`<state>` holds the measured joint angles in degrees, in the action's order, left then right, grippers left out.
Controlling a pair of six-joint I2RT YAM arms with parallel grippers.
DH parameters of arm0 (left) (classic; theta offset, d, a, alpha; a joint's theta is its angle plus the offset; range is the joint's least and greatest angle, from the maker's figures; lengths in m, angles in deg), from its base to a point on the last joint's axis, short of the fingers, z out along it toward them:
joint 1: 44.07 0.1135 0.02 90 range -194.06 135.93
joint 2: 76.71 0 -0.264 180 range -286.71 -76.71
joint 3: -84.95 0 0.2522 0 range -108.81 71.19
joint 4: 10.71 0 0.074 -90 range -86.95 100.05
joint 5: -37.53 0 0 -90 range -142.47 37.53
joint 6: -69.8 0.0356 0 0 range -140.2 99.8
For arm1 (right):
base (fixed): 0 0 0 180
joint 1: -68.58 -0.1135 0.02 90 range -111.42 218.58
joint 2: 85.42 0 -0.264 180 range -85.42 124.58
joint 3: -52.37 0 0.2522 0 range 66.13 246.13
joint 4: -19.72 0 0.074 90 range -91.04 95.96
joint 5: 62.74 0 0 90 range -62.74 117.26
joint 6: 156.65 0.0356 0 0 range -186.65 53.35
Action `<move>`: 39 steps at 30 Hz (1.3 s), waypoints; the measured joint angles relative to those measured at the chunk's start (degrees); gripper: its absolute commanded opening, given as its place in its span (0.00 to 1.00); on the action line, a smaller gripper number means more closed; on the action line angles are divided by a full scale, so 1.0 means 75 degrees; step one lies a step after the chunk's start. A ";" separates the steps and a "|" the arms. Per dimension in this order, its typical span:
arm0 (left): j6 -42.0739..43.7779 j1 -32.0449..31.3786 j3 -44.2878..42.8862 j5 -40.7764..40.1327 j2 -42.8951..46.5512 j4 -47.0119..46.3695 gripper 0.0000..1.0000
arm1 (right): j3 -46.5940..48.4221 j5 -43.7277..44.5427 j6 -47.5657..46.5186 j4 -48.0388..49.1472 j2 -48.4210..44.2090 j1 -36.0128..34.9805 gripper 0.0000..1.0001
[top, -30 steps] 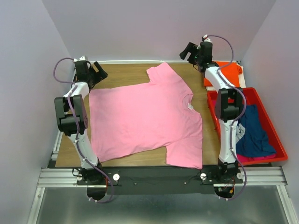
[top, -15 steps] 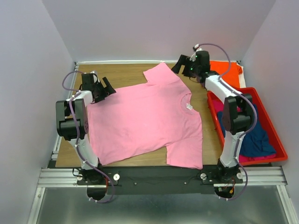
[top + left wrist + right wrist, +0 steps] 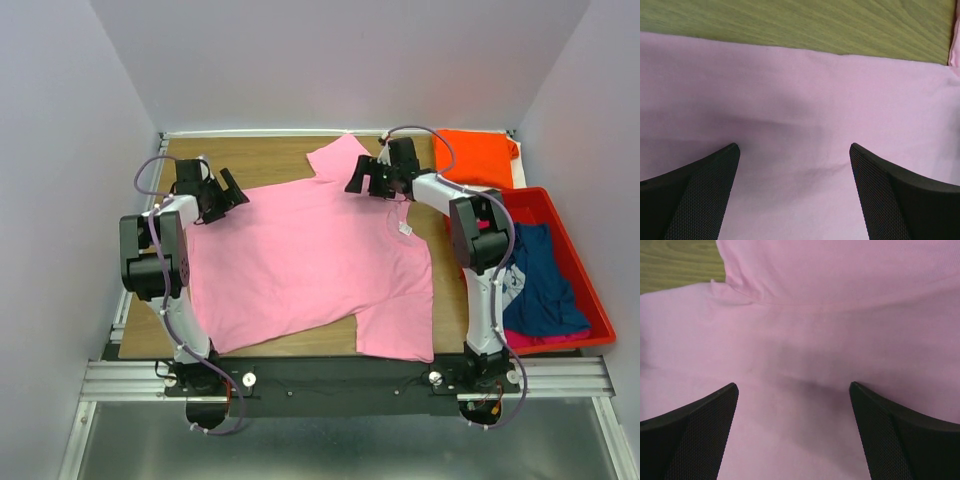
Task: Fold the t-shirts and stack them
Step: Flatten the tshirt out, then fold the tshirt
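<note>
My pincer (image 3: pixel 793 147) stands wide apart over the light pink t-shirt (image 3: pixel 800 90). The two black fingers (image 3: pixel 705 195), with mesh-patterned pads, show at the lower corners. The cloth fills most of the view, with a soft shadowed crease between the fingers. Its straight edge runs across the top, and beyond it lies the wooden worktop (image 3: pixel 790 20)

Bare walls (image 3: pixel 330 60) and aluminium rails (image 3: pixel 560 378) mark a lab cell.
</note>
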<state>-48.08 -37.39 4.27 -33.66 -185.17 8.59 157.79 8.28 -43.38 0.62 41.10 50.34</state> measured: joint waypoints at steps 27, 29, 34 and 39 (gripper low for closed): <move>0.0154 0.0000 -0.4039 0.0624 -0.2943 0.0032 0.97 | 0.3582 0.0799 0.0012 -0.0866 0.2238 0.0061 0.99; 0.0172 0.0000 -0.4401 0.0673 -0.3153 0.0149 0.97 | 0.3821 0.0769 -0.0003 -0.1005 0.2349 0.0076 1.00; 0.0271 -0.0009 -0.4739 0.0670 -0.3284 0.0405 0.97 | 0.4130 0.0402 -0.0178 -0.1341 0.2433 0.0111 1.00; 0.0466 -0.0050 -0.4774 0.0600 -0.3203 0.0656 0.97 | 0.4185 0.0093 -0.0364 -0.1478 0.2419 0.0149 1.00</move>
<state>-44.58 -37.76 -31.53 -29.16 -209.19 13.51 189.18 8.98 -46.11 -10.46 59.24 51.45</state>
